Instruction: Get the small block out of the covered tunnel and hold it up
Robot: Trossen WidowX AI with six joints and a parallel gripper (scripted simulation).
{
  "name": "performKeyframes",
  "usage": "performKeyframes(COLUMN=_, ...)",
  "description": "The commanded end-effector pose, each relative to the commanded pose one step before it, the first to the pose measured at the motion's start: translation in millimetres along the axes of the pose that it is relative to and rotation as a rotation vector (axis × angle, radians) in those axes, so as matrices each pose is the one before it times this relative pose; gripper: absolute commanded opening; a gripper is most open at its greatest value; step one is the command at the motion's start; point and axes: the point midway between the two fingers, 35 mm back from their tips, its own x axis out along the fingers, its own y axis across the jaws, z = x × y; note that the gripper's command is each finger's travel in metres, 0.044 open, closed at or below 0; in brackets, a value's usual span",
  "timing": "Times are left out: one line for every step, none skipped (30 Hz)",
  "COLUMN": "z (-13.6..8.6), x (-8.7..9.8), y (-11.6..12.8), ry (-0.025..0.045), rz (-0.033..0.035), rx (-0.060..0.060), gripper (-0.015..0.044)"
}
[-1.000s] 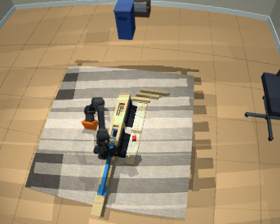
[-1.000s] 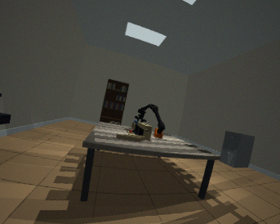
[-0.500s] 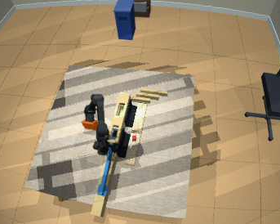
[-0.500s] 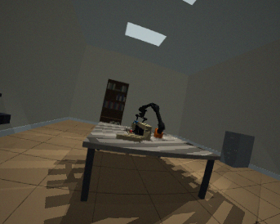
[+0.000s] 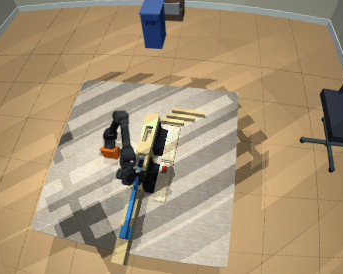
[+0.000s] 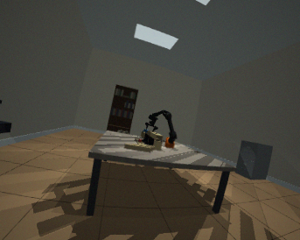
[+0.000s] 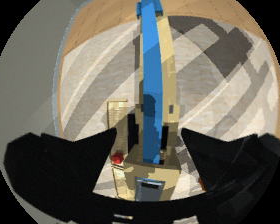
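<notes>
Red piece point(image 5: 164, 168) point(image 7: 117, 158) distinct from top; tiny in exterior view.

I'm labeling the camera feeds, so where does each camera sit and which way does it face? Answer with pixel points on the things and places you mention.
Top: high above, looking down at the table point(image 5: 209, 150); whole arm visible.
Exterior: off to one side, looking across the room at the table point(image 6: 187, 158); arm small.
Wrist: on the arm, looking past the open gripper point(image 7: 149, 131) along the blue bar point(image 5: 131, 202) point(image 7: 152, 65).
Top and wrist share that bar.
</notes>
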Motion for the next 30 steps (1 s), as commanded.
performKeyframes(z=-3.1, x=5.89, y=-1.07, ry=0.00338, rz=0.00251, rx=0.0051, gripper=0.044)
performKeyframes(z=-0.26, x=1.58, y=-0.29, ry=0.00003, rz=0.00003, rx=0.0, gripper=0.044)
performKeyframes(z=-0.26, x=1.58, y=-0.29, ry=0.00003, rz=0.00002, rx=0.0, gripper=0.044)
performKeyframes(z=-0.27, x=1.57, y=-0.3, ry=0.00003, rz=0.00002, rx=0.0, gripper=0.044)
performKeyframes(z=-0.28, x=1.57, y=-0.31, ry=0.00004, rz=0.00002, rx=0.0, gripper=0.044)
performKeyframes(z=-0.29, x=1.57, y=-0.31, ry=0.00004, rz=0.00002, rx=0.0, gripper=0.044)
performKeyframes(z=-0.29, x=1.56, y=-0.32, ry=0.00004, rz=0.00002, rx=0.0, gripper=0.044)
performKeyframes(z=-0.3, x=1.56, y=-0.33, ry=0.00004, rz=0.00002, rx=0.0, gripper=0.044)
performKeyframes(z=-0.31, x=1.56, y=-0.33, ry=0.00005, rz=0.00002, rx=0.0, gripper=0.044)
performKeyframes(z=-0.31, x=1.55, y=-0.34, ry=0.00005, rz=0.00002, rx=0.0, gripper=0.044)
performKeyframes(z=-0.32, x=1.55, y=-0.35, ry=0.00005, rz=0.00002, rx=0.0, gripper=0.044)
performKeyframes(z=-0.33, x=1.54, y=-0.35, ry=0.00006, rz=0.00002, rx=0.0, gripper=0.044)
performKeyframes(z=-0.33, x=1.54, y=-0.36, ry=0.00006, rz=0.00002, rx=0.0, gripper=0.044)
performKeyframes(z=-0.34, x=1.54, y=-0.37, ry=0.00006, rz=0.00002, rx=0.0, gripper=0.044)
performKeyframes(z=-0.35, x=1.53, y=-0.37, ry=0.00007, rz=0.00002, rx=0.0, gripper=0.044)
performKeyframes(z=-0.35, x=1.53, y=-0.38, ry=0.00007, rz=0.00002, rx=0.0, gripper=0.044)
performKeyframes(z=-0.29, x=1.22, y=-0.31, ry=0.00006, rz=0.00002, rx=0.0, gripper=0.044)
performKeyframes(z=-0.18, x=0.74, y=-0.19, ry=0.00004, rz=0.00001, rx=0.0, gripper=0.044)
performKeyframes(z=2.32, x=-6.51, y=2.82, ry=-0.00905, rz=0.0014, rx=-0.0096, gripper=0.0414)
performKeyframes(z=0.0, x=0.0, y=0.0, ry=0.0, rz=0.0, rx=0.0, gripper=0.0387)
performKeyframes(z=0.0, x=0.0, y=0.0, ry=0.0, rz=0.0, rx=0.0, gripper=0.0361)
performKeyframes(z=0.0, x=0.0, y=0.0, ry=0.0, rz=0.0, rx=0.0, gripper=0.0335)
performKeyframes(z=0.0, x=0.0, y=0.0, ry=0.0, rz=0.0, rx=0.0, gripper=0.0309)
performKeyframes(z=0.0, x=0.0, y=0.0, ry=0.0, rz=0.0, rx=0.0, gripper=0.0282)
performKeyframes(z=0.0, x=0.0, y=0.0, ry=0.0, rz=0.0, rx=0.0, gripper=0.0256)
performKeyframes(z=0.0, x=0.0, y=0.0, ry=0.0, rz=0.0, rx=0.0, gripper=0.023)
performKeyframes(z=0.0, x=0.0, y=0.0, ry=0.0, rz=0.0, rx=0.0, gripper=0.0204)
performKeyframes(z=0.0, x=0.0, y=0.0, ry=0.0, rz=0.0, rx=0.0, gripper=0.0177)
performKeyframes(z=0.0, x=0.0, y=0.0, ry=0.0, rz=0.0, rx=0.0, gripper=0.0151)
performKeyframes(z=0.0, x=0.0, y=0.0, ry=0.0, rz=0.0, rx=0.0, gripper=0.0125)
